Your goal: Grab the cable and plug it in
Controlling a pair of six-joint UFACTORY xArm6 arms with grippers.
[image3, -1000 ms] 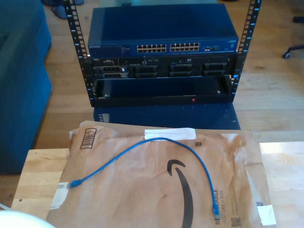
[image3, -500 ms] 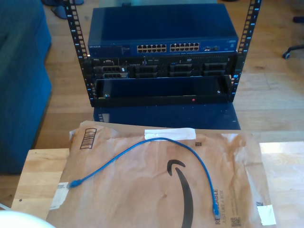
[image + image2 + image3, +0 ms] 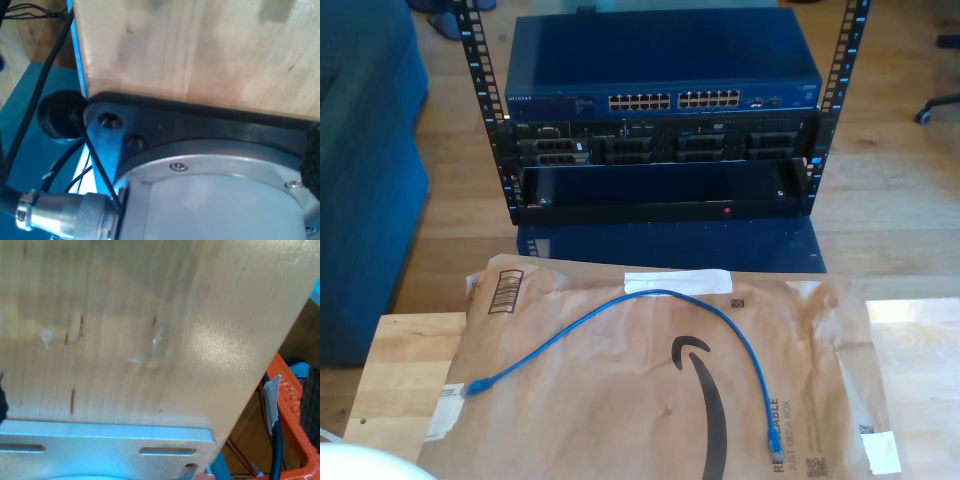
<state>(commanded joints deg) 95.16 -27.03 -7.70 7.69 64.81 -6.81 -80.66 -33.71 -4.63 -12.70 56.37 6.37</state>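
Note:
The cable (image 3: 650, 297) is thin and bright blue. It lies in an arch on a brown paper mailer (image 3: 620, 400) in the exterior view. One plug (image 3: 477, 386) rests toward that view's left and the other plug (image 3: 773, 440) toward its right, both free. My first gripper (image 3: 160, 165) shows one black ribbed finger pad (image 3: 311, 160) at the frame edge, over a wooden tabletop (image 3: 200, 50). My second gripper (image 3: 160, 405) shows dark fingertips (image 3: 311, 405) at both frame edges, wide apart, with bare wood between them. Neither gripper holds anything.
Beyond the table stands a rack (image 3: 660, 150) with a blue network switch (image 3: 660, 60) and its row of ports (image 3: 675, 100). A silver arm base (image 3: 215, 200) and black robot cables (image 3: 45, 85) sit by the table edge. An orange frame (image 3: 292, 420) stands below.

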